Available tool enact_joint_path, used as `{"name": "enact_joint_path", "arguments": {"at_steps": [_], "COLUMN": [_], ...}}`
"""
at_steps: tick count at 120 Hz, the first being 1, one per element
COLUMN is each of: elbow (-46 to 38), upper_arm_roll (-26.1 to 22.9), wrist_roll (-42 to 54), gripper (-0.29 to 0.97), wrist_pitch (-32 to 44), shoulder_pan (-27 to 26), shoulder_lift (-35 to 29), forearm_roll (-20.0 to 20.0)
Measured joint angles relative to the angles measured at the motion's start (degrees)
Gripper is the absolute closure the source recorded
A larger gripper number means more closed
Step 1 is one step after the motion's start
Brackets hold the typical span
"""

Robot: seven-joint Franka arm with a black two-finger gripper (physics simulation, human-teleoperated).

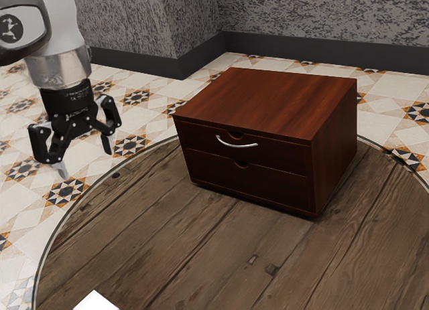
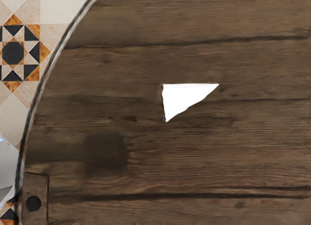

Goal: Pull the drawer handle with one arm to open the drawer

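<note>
A dark red wooden cabinet (image 1: pixel 281 132) with two drawers stands on the round wooden platform (image 1: pixel 174 250). The upper drawer front (image 1: pixel 268 149) carries a curved silver handle (image 1: pixel 236 143) and sits flush with the cabinet, as does the lower drawer (image 1: pixel 248 179). My black gripper (image 1: pixel 84 159) hangs open at the exterior view's left, well away from the handle, fingers pointing down with nothing between them. The wrist view looks down on the wooden planks (image 2: pixel 194 152) and a white triangular patch (image 2: pixel 182 97).
Patterned floor tiles (image 1: pixel 141 96) surround the platform, whose metal rim (image 1: pixel 67 216) curves beneath my gripper. Grey stone walls (image 1: pixel 147 15) rise behind. A white corner (image 1: pixel 96 301) shows at the exterior view's lower edge. Open wood lies between gripper and cabinet.
</note>
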Motion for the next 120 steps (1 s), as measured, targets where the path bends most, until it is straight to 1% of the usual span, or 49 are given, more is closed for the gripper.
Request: {"name": "enact_joint_path", "arguments": {"at_steps": [15,22,32,43,54,69,94,120], "elbow": [-2.88,-3.36,-2.49,-3.01,-6.30,-5.01,-3.69,-4.11], "upper_arm_roll": [-0.16,-0.41,-0.95,-1.14,-1.21,-1.90,-2.20,-2.21], "wrist_roll": [0.02,0.03,-0.21,-0.68,-1.06,-1.46,-2.07,-2.61], "gripper": [0.00,0.00,0.00,0.00,0.00,0.00,0.00,0.00], "wrist_pitch": [5.83,8.48,12.15,18.72,26.20,33.63,40.57,44.64], "shoulder_pan": [0.02,-0.90,-3.00,-4.67,-5.03,-4.25,-4.31,-4.54], "shoulder_lift": [-0.25,0.17,3.62,7.01,7.54,11.39,13.83,15.53], "forearm_roll": [0.06,-0.37,-1.09,-2.17,-3.25,-4.00,-4.99,-6.14]}}
